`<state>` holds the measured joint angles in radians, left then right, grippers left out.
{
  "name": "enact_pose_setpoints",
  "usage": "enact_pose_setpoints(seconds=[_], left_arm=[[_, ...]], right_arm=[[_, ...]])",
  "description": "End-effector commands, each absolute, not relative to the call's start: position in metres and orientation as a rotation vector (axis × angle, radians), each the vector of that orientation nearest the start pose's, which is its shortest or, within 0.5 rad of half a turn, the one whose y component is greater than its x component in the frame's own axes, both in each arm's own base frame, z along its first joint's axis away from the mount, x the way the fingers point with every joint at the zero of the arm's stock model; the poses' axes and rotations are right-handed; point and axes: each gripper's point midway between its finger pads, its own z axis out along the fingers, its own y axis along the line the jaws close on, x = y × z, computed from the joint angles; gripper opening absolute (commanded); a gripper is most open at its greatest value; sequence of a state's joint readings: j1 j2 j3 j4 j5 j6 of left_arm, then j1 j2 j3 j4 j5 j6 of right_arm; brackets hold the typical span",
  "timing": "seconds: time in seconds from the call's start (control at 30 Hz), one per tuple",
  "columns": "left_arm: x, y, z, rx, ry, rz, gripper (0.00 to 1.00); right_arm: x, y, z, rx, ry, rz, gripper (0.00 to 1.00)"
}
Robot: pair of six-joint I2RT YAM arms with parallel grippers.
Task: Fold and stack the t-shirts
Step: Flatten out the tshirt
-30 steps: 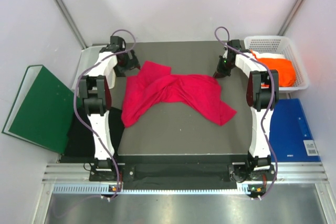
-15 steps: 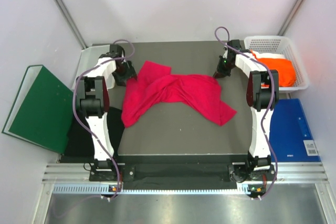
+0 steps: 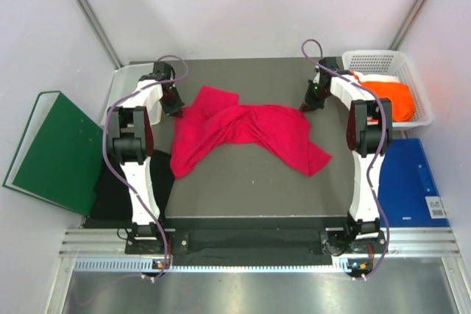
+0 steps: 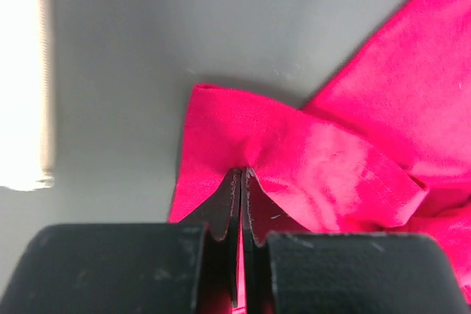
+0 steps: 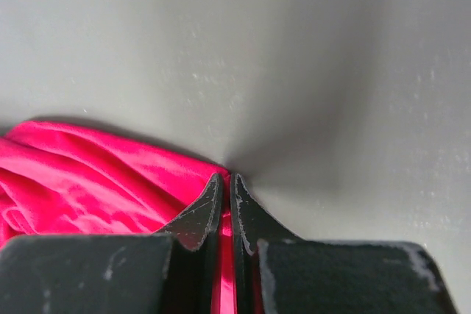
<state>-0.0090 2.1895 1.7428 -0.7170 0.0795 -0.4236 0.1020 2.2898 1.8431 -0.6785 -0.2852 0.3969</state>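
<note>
Top view: the crimson-pink t-shirt (image 3: pixel 243 134) lay crumpled on the surface (image 3: pixel 250 189) (orange t-shirt (image 3: pixel 390 97) bunched in its basket (image 3: pixel 375 55), nothing yet stacked); left wrist view: the left tool (image 4: pixel 241 174) pinched a shirt edge; right wrist view: the right tool (image 5: pixel 224 182) clamped the opposite edge.

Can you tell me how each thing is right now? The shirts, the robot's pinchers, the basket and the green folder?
pink t-shirt: crumpled, unfolded, on the table.
left gripper: shut on the pink t-shirt's edge.
right gripper: shut on the pink t-shirt's other end.
orange t-shirt: bunched up inside the white basket.
green binder: closed, leaning against the left wall.
blue board: lying flat.
</note>
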Motion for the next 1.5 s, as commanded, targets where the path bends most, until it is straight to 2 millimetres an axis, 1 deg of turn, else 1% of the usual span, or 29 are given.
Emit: enact_pose_setpoints(seconds=[0.0, 0.03, 0.1, 0.13, 0.17, 0.2, 0.23, 0.27, 0.33, 0.4, 0.43, 0.47, 0.53, 0.6, 0.63, 0.73, 0.8, 0.9, 1.07, 1.1, 1.13, 1.2, 1.23, 1.27, 1.3, 1.37, 1.4, 1.47], left_arm=[[0.508, 0.002, 0.1, -0.565, 2.515, -0.107, 0.0], [0.512, 0.004, 0.109, -0.562, 2.49, -0.105, 0.0], [0.516, 0.004, 0.117, -0.533, 2.471, -0.112, 0.0], [0.517, 0.005, 0.117, -0.521, 2.473, -0.111, 0.17], [0.517, 0.003, 0.115, -0.512, 2.482, -0.122, 0.36], [0.516, 0.003, 0.112, -0.514, 2.493, -0.127, 0.69], [0.514, 0.005, 0.105, -0.523, 2.509, -0.122, 0.78], [0.513, 0.001, 0.103, -0.518, 2.523, -0.164, 0.84], [0.509, -0.001, 0.094, -0.535, 2.545, -0.196, 0.91], [0.509, -0.003, 0.09, -0.539, 2.547, -0.228, 0.87], [0.506, -0.001, 0.086, -0.553, 2.553, -0.23, 0.78], [0.507, 0.0, 0.083, -0.562, 2.551, -0.237, 0.72], [0.503, 0.003, 0.074, -0.595, 2.565, -0.255, 0.65], [0.503, 0.006, 0.068, -0.614, 2.566, -0.263, 0.64], [0.501, 0.008, 0.06, -0.628, 2.575, -0.261, 0.64], [0.502, 0.01, 0.047, -0.641, 2.589, -0.252, 0.64], [0.505, 0.012, 0.043, -0.645, 2.591, -0.247, 0.66], [0.507, 0.009, 0.03, -0.643, 2.614, -0.264, 0.67], [0.508, -0.001, 0.015, -0.636, 2.645, -0.316, 0.63], [0.507, -0.003, 0.009, -0.635, 2.656, -0.326, 0.58], [0.508, -0.005, 0.007, -0.628, 2.658, -0.333, 0.52], [0.51, -0.017, -0.001, -0.593, 2.68, -0.369, 0.45], [0.509, -0.022, -0.003, -0.579, 2.693, -0.379, 0.36], [0.506, -0.032, -0.006, -0.551, 2.72, -0.393, 0.32], [0.507, -0.039, -0.008, -0.523, 2.735, -0.413, 0.26], [0.504, -0.048, -0.008, -0.498, 2.757, -0.418, 0.01], [0.505, -0.05, -0.002, -0.496, 2.746, -0.424, 0.0], [0.508, -0.048, 0.01, -0.493, 2.721, -0.42, 0.0]], right_arm=[[0.496, 0.111, 0.063, 0.318, 2.668, 0.505, 0.0], [0.496, 0.112, 0.066, 0.317, 2.661, 0.503, 0.0], [0.495, 0.111, 0.067, 0.322, 2.662, 0.502, 0.0], [0.495, 0.11, 0.067, 0.327, 2.662, 0.5, 0.0], [0.494, 0.111, 0.067, 0.327, 2.664, 0.502, 0.0], [0.493, 0.111, 0.065, 0.331, 2.665, 0.502, 0.0], [0.492, 0.111, 0.063, 0.335, 2.668, 0.501, 0.0], [0.491, 0.111, 0.063, 0.335, 2.67, 0.503, 0.0], [0.49, 0.111, 0.06, 0.344, 2.672, 0.502, 0.0], [0.489, 0.112, 0.06, 0.342, 2.67, 0.508, 0.0], [0.489, 0.112, 0.06, 0.347, 2.671, 0.508, 0.0], [0.489, 0.112, 0.059, 0.347, 2.671, 0.508, 0.0], [0.489, 0.113, 0.059, 0.349, 2.671, 0.511, 0.0], [0.491, 0.113, 0.057, 0.348, 2.671, 0.513, 0.0], [0.492, 0.113, 0.058, 0.348, 2.668, 0.517, 0.0], [0.493, 0.114, 0.058, 0.346, 2.67, 0.519, 0.0], [0.493, 0.113, 0.057, 0.344, 2.678, 0.518, 0.0], [0.494, 0.114, 0.058, 0.342, 2.675, 0.521, 0.0], [0.495, 0.115, 0.061, 0.335, 2.671, 0.521, 0.0], [0.496, 0.114, 0.063, 0.334, 2.668, 0.519, 0.0], [0.496, 0.113, 0.063, 0.335, 2.669, 0.516, 0.0], [0.498, 0.114, 0.066, 0.331, 2.663, 0.517, 0.0], [0.498, 0.113, 0.066, 0.332, 2.664, 0.515, 0.0], [0.498, 0.113, 0.068, 0.332, 2.663, 0.515, 0.0], [0.499, 0.113, 0.069, 0.328, 2.661, 0.512, 0.0], [0.498, 0.113, 0.072, 0.328, 2.66, 0.51, 0.0], [0.497, 0.112, 0.074, 0.328, 2.658, 0.509, 0.0], [0.497, 0.111, 0.083, 0.326, 2.644, 0.51, 0.0]])
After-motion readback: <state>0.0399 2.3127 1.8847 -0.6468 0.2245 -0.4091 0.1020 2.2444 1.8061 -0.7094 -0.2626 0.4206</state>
